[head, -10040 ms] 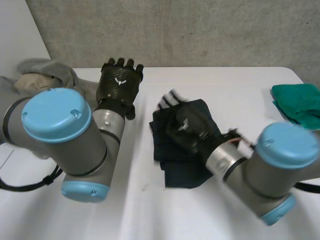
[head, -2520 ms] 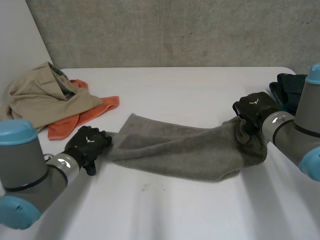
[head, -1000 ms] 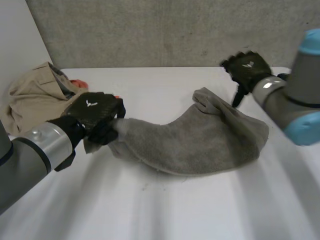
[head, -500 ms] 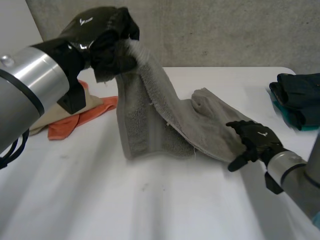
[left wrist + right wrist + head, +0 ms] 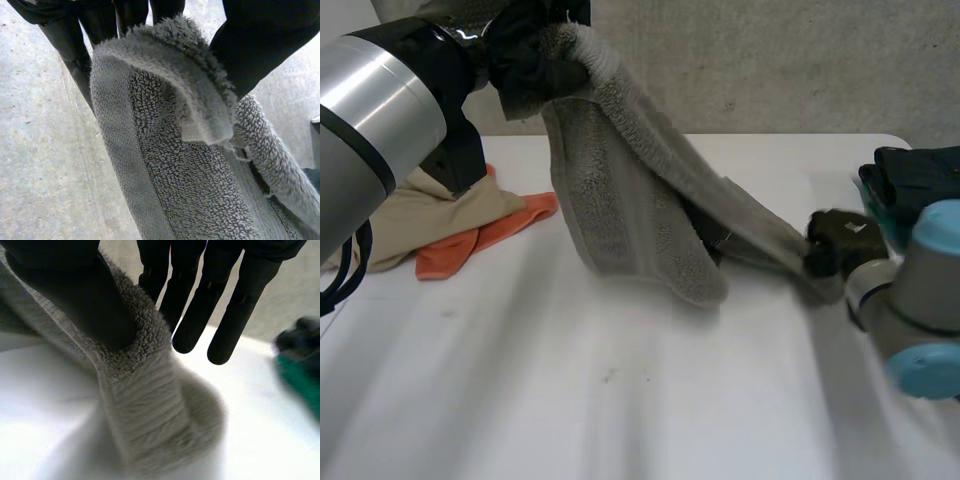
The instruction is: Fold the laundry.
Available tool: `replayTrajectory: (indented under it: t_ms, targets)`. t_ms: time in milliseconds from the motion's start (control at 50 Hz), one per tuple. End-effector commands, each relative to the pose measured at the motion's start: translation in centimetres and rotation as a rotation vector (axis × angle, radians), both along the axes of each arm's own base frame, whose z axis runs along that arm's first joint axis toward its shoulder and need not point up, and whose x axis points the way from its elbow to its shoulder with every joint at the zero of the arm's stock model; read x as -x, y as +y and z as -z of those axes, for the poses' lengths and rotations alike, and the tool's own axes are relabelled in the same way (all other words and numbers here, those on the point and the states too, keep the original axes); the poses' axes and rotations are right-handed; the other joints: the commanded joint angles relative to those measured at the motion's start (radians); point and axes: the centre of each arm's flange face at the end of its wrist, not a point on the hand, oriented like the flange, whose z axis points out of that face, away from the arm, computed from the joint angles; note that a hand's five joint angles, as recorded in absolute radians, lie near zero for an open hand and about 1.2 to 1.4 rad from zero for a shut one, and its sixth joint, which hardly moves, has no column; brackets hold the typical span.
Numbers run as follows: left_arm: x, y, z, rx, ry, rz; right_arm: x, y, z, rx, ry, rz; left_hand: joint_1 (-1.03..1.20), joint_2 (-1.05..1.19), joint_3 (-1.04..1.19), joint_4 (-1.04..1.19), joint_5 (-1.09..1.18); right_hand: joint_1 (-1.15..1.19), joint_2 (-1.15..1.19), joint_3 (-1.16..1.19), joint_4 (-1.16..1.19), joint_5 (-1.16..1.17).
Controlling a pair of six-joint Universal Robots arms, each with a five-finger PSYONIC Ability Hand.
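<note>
Left hand (image 5: 535, 60), raised at 11 o'clock, pinches an edge of the grey towel (image 5: 620, 190), while right hand (image 5: 840, 245), low over the table (image 5: 620, 400) at 3 o'clock, thumb-clamps its other end; the thick, limp terry is judged best gripped at its corners.

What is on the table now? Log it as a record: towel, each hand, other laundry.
towel: grey, one end held high, the other low near the table
left hand: raised, shut on the towel's upper edge
right hand: low, pinching the towel's other end
beige garment: crumpled, at the table's left
orange cloth: beside and partly under the beige garment
stack: dark, folded, green beneath, at the table's right edge
</note>
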Motion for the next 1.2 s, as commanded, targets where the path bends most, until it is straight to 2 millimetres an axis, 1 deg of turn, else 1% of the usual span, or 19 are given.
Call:
replayTrajectory:
  t_ms: [20,80,140,240,320,380,500,580,620,640,660,680,720,780,840,880,920,1040,1200]
  targets:
    - [-1.1,-0.5,0.2,-0.011,-0.017,-0.039,2.2,-0.5,-9.0,0.251,0.109,-0.050,0.251,0.200,0.204,0.199,0.250,0.268,0.217,0.209,0.203,0.253]
    - [-2.1,-1.5,0.8,-0.040,-0.033,-0.081,2.1,0.6,-12.3,0.310,0.185,-0.084,0.251,0.200,0.204,0.199,0.250,0.268,0.217,0.209,0.203,0.253]
    - [-3.2,-2.5,1.9,-0.086,-0.057,-0.125,2.5,2.6,-17.4,0.344,0.336,-0.112,0.251,0.200,0.204,0.199,0.250,0.268,0.217,0.209,0.203,0.253]
    - [-4.5,-3.5,4.3,-0.169,-0.111,-0.170,3.1,4.6,-19.4,0.212,0.483,-0.163,0.251,0.200,0.204,0.199,0.250,0.268,0.217,0.209,0.203,0.253]
    - [-4.6,-3.8,7.8,-0.226,-0.249,-0.172,3.1,5.6,-18.8,0.075,0.599,-0.241,0.251,0.200,0.204,0.199,0.250,0.268,0.217,0.209,0.203,0.253]
    - [-4.2,-5.1,12.5,-0.274,-0.430,-0.157,3.0,4.6,-16.6,-0.011,0.670,-0.286,0.251,0.200,0.204,0.199,0.250,0.268,0.217,0.209,0.203,0.253]
    - [-3.2,-7.9,15.5,-0.273,-0.537,-0.138,2.3,1.6,-12.9,-0.083,0.699,-0.304,0.251,0.200,0.204,0.199,0.250,0.268,0.217,0.209,0.203,0.253]
    - [-1.9,-12.0,14.2,-0.159,-0.488,-0.172,0.3,-1.7,-12.8,0.028,0.720,-0.233,0.251,0.200,0.204,0.199,0.250,0.268,0.217,0.209,0.203,0.253]
    - [-0.6,-14.1,11.5,-0.018,-0.426,-0.199,-0.3,-3.2,-13.7,0.108,0.720,-0.167,0.251,0.200,0.204,0.199,0.250,0.268,0.217,0.209,0.203,0.253]
    - [-0.3,-14.7,10.2,0.041,-0.400,-0.217,-0.7,-4.8,-15.4,0.220,0.701,-0.085,0.251,0.200,0.204,0.199,0.250,0.268,0.217,0.209,0.203,0.253]
    - [0.4,-15.8,7.1,0.178,-0.331,-0.253,-0.8,-5.4,-16.2,0.266,0.687,-0.052,0.251,0.200,0.204,0.199,0.250,0.268,0.217,0.209,0.203,0.253]
    - [0.5,-16.1,6.2,0.219,-0.309,-0.263,-1.0,-6.4,-18.3,0.385,0.645,0.016,0.251,0.200,0.204,0.199,0.250,0.268,0.217,0.209,0.203,0.253]
    - [0.9,-16.7,2.2,0.390,-0.214,-0.305,-1.2,-7.2,-20.4,0.504,0.594,0.067,0.251,0.200,0.204,0.199,0.250,0.268,0.217,0.209,0.203,0.253]
    - [1.0,-16.8,-1.2,0.551,-0.112,-0.345,-1.5,-7.7,-23.6,0.697,0.498,0.121,0.251,0.200,0.204,0.199,0.250,0.268,0.217,0.209,0.203,0.253]
    - [1.4,-16.5,-1.9,0.608,-0.075,-0.350,-1.6,-6.7,-26.0,0.801,0.454,0.121,0.251,0.200,0.204,0.199,0.250,0.268,0.217,0.209,0.203,0.253]
    - [1.5,-16.0,-2.0,0.610,-0.071,-0.343,-1.7,-6.2,-26.2,0.803,0.458,0.096,0.251,0.200,0.204,0.199,0.250,0.268,0.217,0.209,0.203,0.253]
    - [1.2,-15.7,-1.6,0.582,-0.086,-0.339,-1.8,-5.5,-25.7,0.773,0.469,0.048,0.251,0.200,0.204,0.199,0.250,0.268,0.217,0.209,0.203,0.253]
    - [0.2,-14.3,4.1,0.373,-0.211,-0.303,-1.4,-3.7,-22.2,0.546,0.521,-0.078,0.251,0.200,0.204,0.199,0.250,0.268,0.217,0.209,0.203,0.253]
    - [-1.1,-12.6,13.5,0.111,-0.365,-0.260,-1.2,-2.5,-11.9,0.074,0.623,-0.293,0.251,0.200,0.204,0.199,0.250,0.268,0.217,0.209,0.203,0.253]
